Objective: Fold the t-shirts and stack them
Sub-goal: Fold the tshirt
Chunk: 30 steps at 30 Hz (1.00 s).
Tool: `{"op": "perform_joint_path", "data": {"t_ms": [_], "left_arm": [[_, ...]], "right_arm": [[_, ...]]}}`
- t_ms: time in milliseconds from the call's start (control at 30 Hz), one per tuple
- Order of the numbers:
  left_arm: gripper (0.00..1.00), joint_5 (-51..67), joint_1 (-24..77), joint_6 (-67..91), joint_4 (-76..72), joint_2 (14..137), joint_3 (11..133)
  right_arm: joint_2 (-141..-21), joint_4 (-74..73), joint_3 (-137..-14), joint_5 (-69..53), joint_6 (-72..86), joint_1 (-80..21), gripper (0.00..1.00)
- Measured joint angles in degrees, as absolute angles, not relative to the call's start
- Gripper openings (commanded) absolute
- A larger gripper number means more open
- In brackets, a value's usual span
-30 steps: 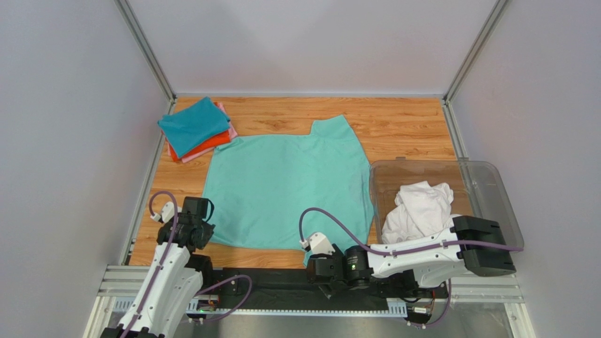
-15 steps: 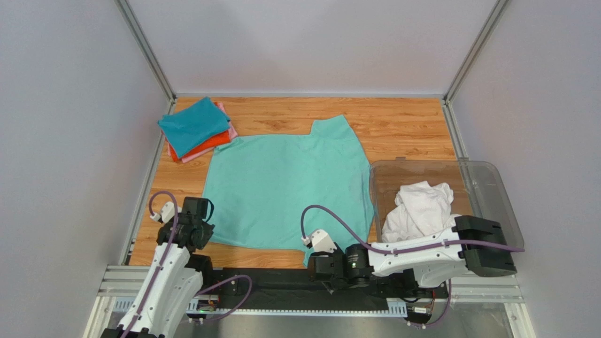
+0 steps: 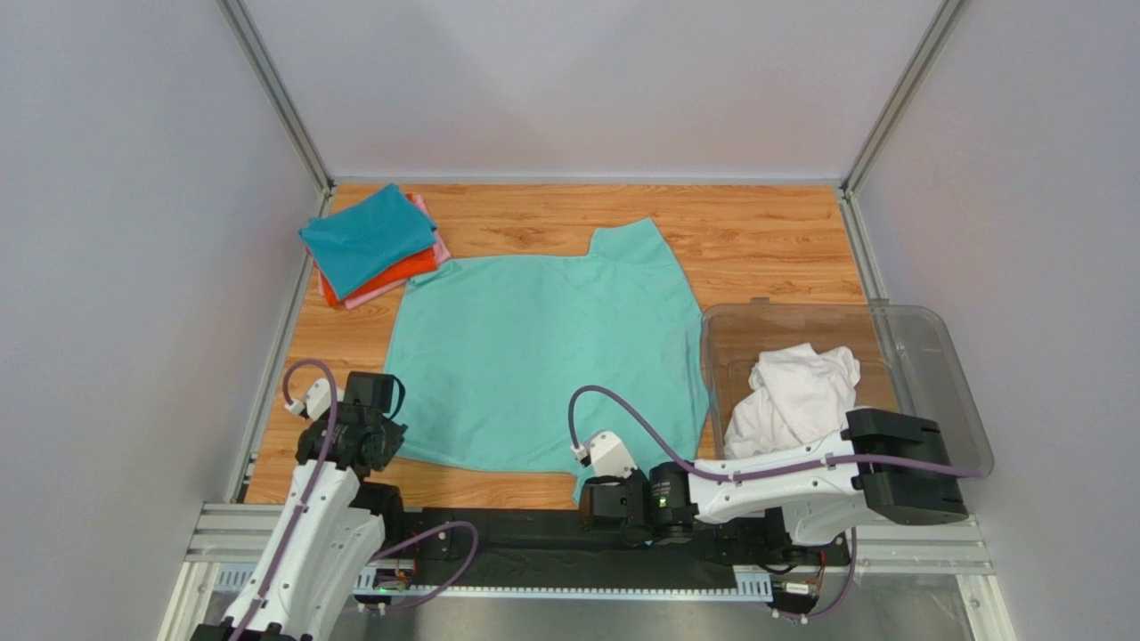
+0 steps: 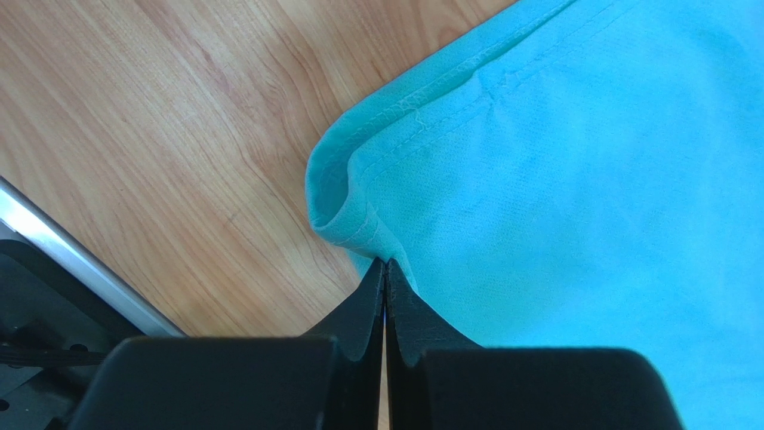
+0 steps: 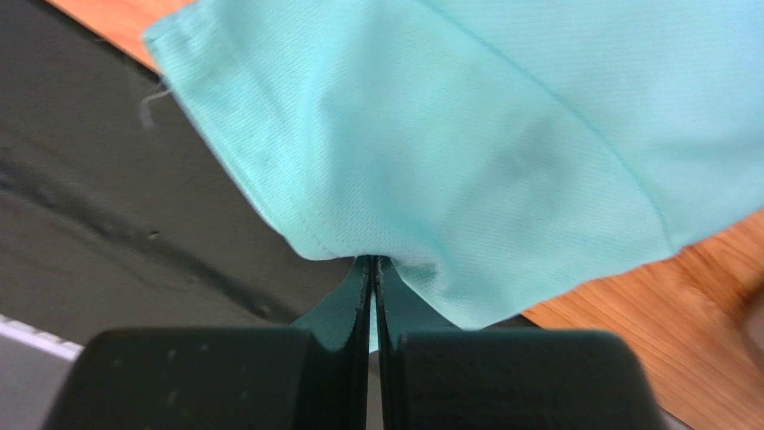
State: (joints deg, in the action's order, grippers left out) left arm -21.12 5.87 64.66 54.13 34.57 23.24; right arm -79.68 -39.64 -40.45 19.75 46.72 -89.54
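We log the mint-green shirt (image 3: pixel 542 361) spread flat near the middle of the counter (image 3: pixel 763 227), with one flap reaching toward the far side and its right edge just beside the clear bin (image 3: pixel 937 341). The left claw (image 4: pixel 386 270) has its fingers together, pinched on the shirt's near-left hem corner, where the cloth curls into a small fold at the tips. The right claw (image 5: pixel 373 265) also has its fingers together, clamped on the near-right corner. That corner hangs past the counter's near edge over the black base strip (image 5: pixel 108 206), and a sliver of mint cloth shows between the fingers. The folded stack (image 3: pixel 375 247) sits at the far-left corner of the counter, teal-blue on top with orange-red and pink beneath. The white shirt (image 3: pixel 796 394) lies crumpled inside the bin.
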Motion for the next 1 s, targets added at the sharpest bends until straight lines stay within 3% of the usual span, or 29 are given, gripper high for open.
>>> {"op": "perform_joint_path", "data": {"t_ms": [233,467,1000], "left_arm": [[0.0,-21.0,5.9,63.2,53.7,34.4,25.7],[0.0,-20.9,5.9,62.2,51.6,35.1,27.6],[0.0,-20.7,5.9,61.1,43.1,46.7,31.7]], "right_arm": [[-73.4,-45.7,-41.5,24.0,46.1,-86.7,0.0],[-67.3,-46.6,-45.5,28.4,40.1,-77.6,0.0],[-71.9,-39.6,-56.4,30.2,18.3,-59.1,0.0]]}}
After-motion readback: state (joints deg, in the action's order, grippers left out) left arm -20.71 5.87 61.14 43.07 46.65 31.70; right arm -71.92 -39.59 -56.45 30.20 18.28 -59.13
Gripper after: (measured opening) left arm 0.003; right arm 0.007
